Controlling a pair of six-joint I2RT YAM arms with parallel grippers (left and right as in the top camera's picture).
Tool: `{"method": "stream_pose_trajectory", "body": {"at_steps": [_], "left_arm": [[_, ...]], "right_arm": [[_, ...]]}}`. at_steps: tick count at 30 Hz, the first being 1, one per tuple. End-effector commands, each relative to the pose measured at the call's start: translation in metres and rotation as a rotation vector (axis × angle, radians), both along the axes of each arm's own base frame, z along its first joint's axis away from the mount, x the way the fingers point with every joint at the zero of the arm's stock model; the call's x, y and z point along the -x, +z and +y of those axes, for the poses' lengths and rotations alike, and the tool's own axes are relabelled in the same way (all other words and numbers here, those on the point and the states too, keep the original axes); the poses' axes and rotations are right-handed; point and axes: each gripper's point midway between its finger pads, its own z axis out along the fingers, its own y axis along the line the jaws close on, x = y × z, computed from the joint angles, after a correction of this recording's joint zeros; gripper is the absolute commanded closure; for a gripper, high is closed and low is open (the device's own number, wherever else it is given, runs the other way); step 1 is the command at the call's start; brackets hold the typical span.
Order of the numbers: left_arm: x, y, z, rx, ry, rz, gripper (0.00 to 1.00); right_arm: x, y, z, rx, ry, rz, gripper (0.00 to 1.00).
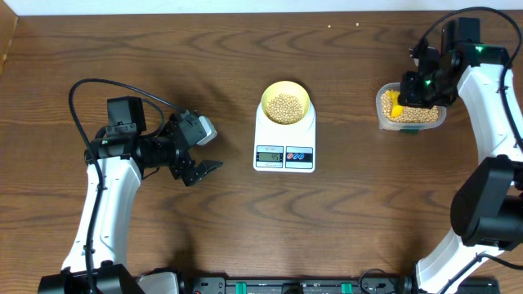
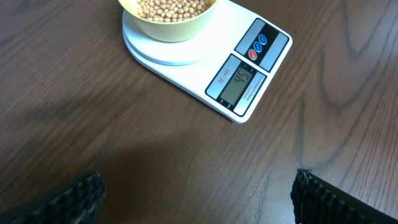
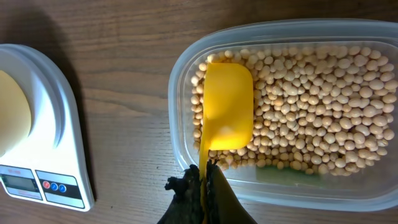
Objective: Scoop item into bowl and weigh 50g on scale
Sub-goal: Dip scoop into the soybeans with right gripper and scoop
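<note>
Two arms, one busy: the right gripper is clamped on the handle of the scoop, whose long axis runs straight ahead from the fingers over the beans in the tub. The bowl, part-filled, sits on the scale to the tub's left, between the arms. The left gripper hangs spread and empty beside the scale.

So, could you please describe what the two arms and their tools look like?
Both arms have white shells with black joints. The left arm carries a looping black cable; the right arm shows small green lights. The left tool and right tool are black; the left's fingers look ribbed.
</note>
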Motion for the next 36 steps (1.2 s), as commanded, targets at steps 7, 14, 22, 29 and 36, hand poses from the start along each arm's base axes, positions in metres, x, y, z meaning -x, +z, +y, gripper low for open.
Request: {"method": "stream_pose_trajectory", "body": {"at_steps": [7, 14, 22, 29, 36], "left_arm": [[0.003, -0.004, 0.000, 0.008, 0.003, 0.020, 0.02], [0.003, -0.004, 0.000, 0.008, 0.003, 0.020, 0.02], [0.003, -0.004, 0.000, 0.008, 0.003, 0.020, 0.02], [0.003, -0.004, 0.000, 0.008, 0.003, 0.020, 0.02], [0.003, -0.004, 0.000, 0.008, 0.003, 0.020, 0.02]], "right_arm": [[-0.001, 0.022, -0.017, -0.073, -0.056, -0.052, 0.99], [0.004, 0.053, -0.033, -0.131, -0.048, -0.143, 0.99], [0.013, 0.065, -0.044, -0.275, -0.057, -0.170, 0.99], [0.018, 0.069, -0.057, -0.323, -0.078, -0.184, 0.99], [0.017, 0.078, -0.052, -0.386, -0.052, -0.221, 0.99]]}}
